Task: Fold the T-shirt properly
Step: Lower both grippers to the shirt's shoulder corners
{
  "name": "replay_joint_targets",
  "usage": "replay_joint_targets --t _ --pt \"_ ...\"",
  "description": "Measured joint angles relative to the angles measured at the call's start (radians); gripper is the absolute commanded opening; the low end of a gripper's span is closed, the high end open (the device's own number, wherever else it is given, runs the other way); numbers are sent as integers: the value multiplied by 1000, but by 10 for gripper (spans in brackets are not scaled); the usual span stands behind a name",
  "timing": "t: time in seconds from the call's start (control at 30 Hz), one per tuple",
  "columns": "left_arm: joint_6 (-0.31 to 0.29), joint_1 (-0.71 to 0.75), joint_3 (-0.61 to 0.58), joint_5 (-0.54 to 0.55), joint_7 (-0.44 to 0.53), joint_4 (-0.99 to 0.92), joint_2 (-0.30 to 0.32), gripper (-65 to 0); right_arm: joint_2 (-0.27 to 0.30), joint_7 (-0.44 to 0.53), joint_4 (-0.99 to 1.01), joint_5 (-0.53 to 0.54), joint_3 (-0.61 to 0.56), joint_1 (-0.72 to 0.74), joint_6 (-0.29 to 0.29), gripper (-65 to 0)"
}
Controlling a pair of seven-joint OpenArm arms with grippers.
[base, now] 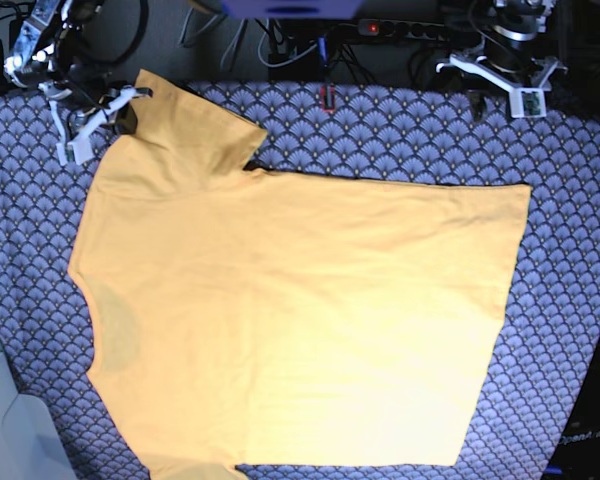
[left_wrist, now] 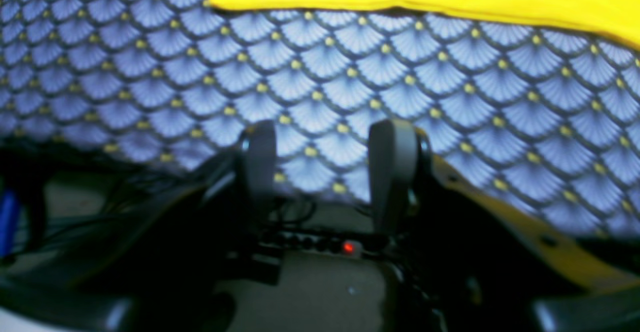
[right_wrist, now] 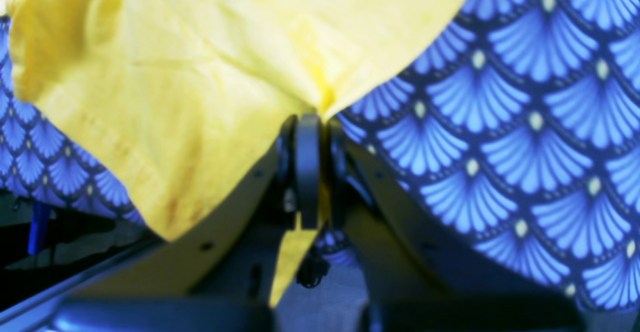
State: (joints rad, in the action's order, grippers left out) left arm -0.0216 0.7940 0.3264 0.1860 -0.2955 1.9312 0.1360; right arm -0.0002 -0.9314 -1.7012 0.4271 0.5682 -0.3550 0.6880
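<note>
T-shirt (base: 300, 320): yellow-orange, short-sleeved, spread flat across most of the patterned cloth; neckline side toward the base view's left, hem toward its right.
Sleeve (base: 185, 125): upper sleeve reaches up to the right gripper; fabric there is bunched and lifted off the cloth.
Right gripper (right_wrist: 309, 122): closed tight, a pinch of T-shirt sleeve fabric clamped between the fingers; a strip of yellow fabric hangs down behind them.
Left gripper (left_wrist: 325, 137): fingers parted, nothing between them; in the wrist view it stands over bare cloth, the T-shirt edge well ahead of the fingertips, not touching.
Cloth (base: 570, 300): blue-grey scale pattern with small yellow dots, covers the tabletop under the T-shirt; bare band lies between the left gripper and the shirt.
Power strip (base: 400, 28): black, red light lit, beyond the cloth's far edge, between the two arms.
Cables (base: 290, 50): dark tangle along the far edge, beside the power strip.
Obstructions: nothing lies on the shirt; draped sleeve fabric hides the cloth just ahead of the right gripper.
</note>
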Motion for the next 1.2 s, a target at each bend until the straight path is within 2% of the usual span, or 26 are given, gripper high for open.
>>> replay_joint_targets --t 0.07,0.2,0.3,0.43,0.53,0.67,0.73,0.9,1.2 --pt "10 -8 29 12 0 0 0 -352 0 0 1 0 0 0 0 -644" --pt "-4 -32 107 159 -6 0 10 -352 0 0 0 0 1 0 0 -648" --pt "0 -38 185 248 -70 1 25 -351 1 -3 -1 0 1 0 0 -650" --pt "-109 -106 267 328 -194 -6 43 -351 12 -16 0 -2 2 9 3 -650" --pt "-149 -159 320 334 -249 -6 38 -351 14 -15 0 -3 3 11 4 -650" --pt "-188 -241 386 302 -306 -8 -15 -351 20 -16 0 -3 0 13 3 -650" --pt "-197 -303 395 278 -332 -39 -23 -351 23 -16 0 -3 0 13 3 -650" --pt "-196 -443 395 191 -343 -226 -32 -351 28 -15 0 -9 -2 14 3 -650" --pt "-245 -583 395 177 -343 -427 -32 -351 39 -18 0 -10 -3 11 3 -650"
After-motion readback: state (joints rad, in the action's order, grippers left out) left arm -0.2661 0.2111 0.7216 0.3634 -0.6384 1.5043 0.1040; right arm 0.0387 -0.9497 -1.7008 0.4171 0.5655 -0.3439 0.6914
